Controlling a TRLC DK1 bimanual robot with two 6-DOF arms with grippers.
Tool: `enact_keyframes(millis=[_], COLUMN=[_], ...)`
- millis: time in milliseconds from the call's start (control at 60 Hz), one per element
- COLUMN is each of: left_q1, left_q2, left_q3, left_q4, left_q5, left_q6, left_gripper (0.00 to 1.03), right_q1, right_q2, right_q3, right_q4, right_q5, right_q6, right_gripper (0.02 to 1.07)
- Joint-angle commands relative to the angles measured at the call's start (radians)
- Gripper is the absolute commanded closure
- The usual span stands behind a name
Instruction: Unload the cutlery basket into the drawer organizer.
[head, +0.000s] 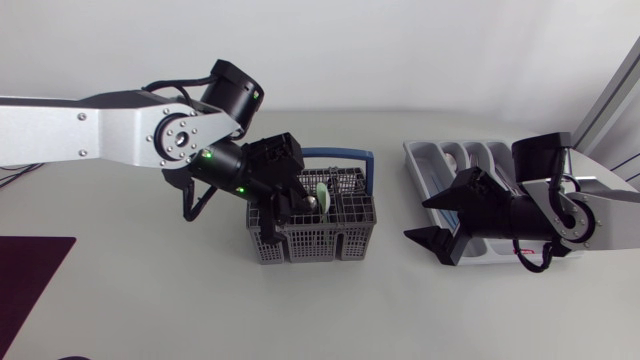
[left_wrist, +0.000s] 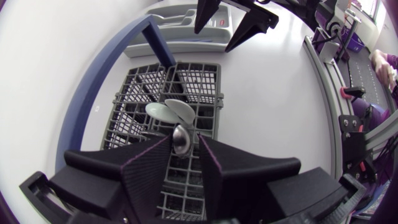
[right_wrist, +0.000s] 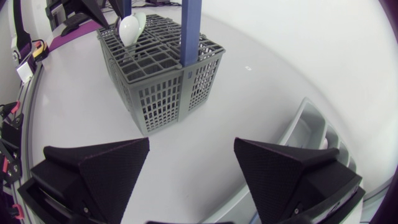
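Note:
A grey cutlery basket (head: 320, 238) with a blue handle (head: 350, 155) stands mid-table. My left gripper (head: 298, 205) hangs over its left side. In the left wrist view the left gripper (left_wrist: 184, 138) has its fingers close together on the rounded end of a metal utensil (left_wrist: 181, 140) standing in the basket (left_wrist: 199, 81). Pale green plastic spoons (left_wrist: 171, 112) stand just ahead of it. The grey drawer organizer (head: 415, 160) lies at the right. My right gripper (head: 417, 220) is open with nothing in it, at the organizer's near left edge, pointing at the basket (right_wrist: 168, 87).
A dark purple mat (head: 30, 280) lies at the table's front left corner. Bare table separates the basket from the organizer (right_wrist: 305, 134). The right gripper (left_wrist: 213, 38) shows beyond the basket in the left wrist view, in front of the organizer (left_wrist: 180, 15).

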Motion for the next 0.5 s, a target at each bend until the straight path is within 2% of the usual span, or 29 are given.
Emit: enact_keyframes(millis=[0, 267, 483], left_q1=[-0.005, 0.008, 0.031], left_q2=[0.033, 0.067, 0.090], left_q3=[-0.021, 0.019, 0.058], left_q4=[0.000, -0.023, -0.064], left_q5=[0.000, 0.006, 0.032], left_q6=[0.031, 0.028, 0.026], left_gripper=[0.55, 0.56, 0.79], right_q1=[0.008, 0.009, 0.012], right_q2=[0.009, 0.010, 0.012], right_q3=[-0.030, -0.040, -0.042], right_q4=[0.018, 0.033, 0.039], right_q5=[0.001, 0.006, 0.011], right_q6=[0.018, 0.020, 0.020], right_gripper=[0.09, 0.09, 0.09])
